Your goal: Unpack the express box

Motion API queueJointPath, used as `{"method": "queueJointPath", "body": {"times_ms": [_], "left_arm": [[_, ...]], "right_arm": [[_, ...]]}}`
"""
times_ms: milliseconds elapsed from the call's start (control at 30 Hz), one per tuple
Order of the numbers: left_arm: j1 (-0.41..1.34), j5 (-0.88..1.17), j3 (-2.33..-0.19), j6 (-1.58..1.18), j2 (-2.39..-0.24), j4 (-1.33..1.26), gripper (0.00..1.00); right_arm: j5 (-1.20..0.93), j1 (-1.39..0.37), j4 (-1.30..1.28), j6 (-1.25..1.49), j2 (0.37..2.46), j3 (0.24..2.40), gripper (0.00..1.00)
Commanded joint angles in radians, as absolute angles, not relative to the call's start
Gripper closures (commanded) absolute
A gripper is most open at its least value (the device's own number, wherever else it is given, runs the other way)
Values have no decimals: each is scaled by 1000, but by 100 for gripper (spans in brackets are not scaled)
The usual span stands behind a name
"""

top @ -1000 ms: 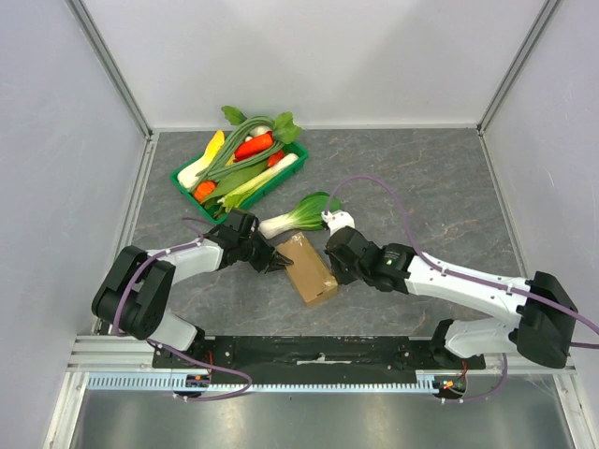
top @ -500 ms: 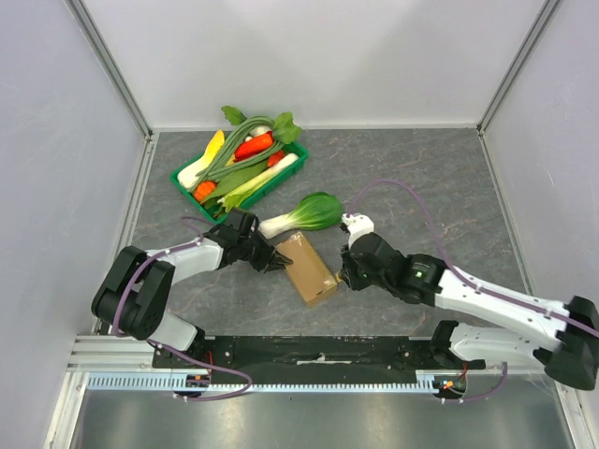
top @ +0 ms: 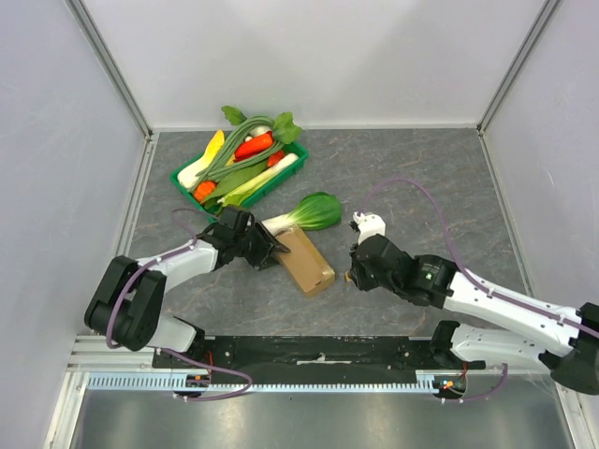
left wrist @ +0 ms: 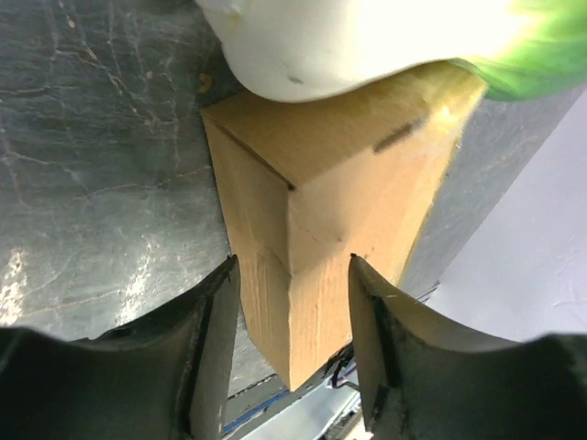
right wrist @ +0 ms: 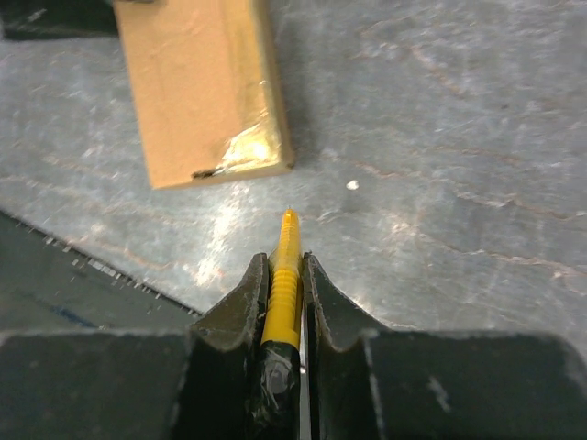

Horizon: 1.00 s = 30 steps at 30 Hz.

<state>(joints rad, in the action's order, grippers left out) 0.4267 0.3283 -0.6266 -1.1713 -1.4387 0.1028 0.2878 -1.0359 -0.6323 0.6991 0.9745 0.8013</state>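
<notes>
The express box (top: 305, 263), a small brown carton, lies flat in front of the arms, and in the left wrist view one of its long edges faces me. My left gripper (top: 270, 251) stands open at that edge, one finger (left wrist: 213, 348) over the top and one beside the left side, with a gap on the right. My right gripper (top: 350, 273) is just right of the box and apart from it. It is shut on a yellow cutter (right wrist: 282, 284) whose tip points at the taped end of the box (right wrist: 197, 92).
A bok choy (top: 306, 213) lies against the far end of the box and fills the top of the left wrist view (left wrist: 367, 37). A green tray (top: 184, 178) with several vegetables stands at the back left. The black base rail (top: 318, 348) runs along the near edge.
My left gripper has opened and now stands at the box's left long edge. My right gripper has drawn back to the right, away from the box, with the yellow cutter still in it.
</notes>
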Motion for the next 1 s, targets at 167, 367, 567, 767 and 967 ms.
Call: {"method": "queueJointPath", "body": {"times_ms": [167, 367, 567, 767, 967], "left_arm": [[422, 190, -611, -957, -1155, 222, 33], [422, 198, -581, -927, -1212, 170, 33], [423, 310, -644, -832, -1406, 52, 40], [483, 437, -742, -739, -1552, 3, 48], [515, 399, -836, -689, -1586, 67, 43]], "right_arm": [[427, -937, -493, 556, 1213, 937, 100], [301, -920, -371, 384, 1396, 991, 100], [79, -920, -327, 390, 1369, 930, 100], [-60, -963, -339, 514, 1200, 805, 100], [120, -1042, -472, 592, 1122, 779, 100]]}}
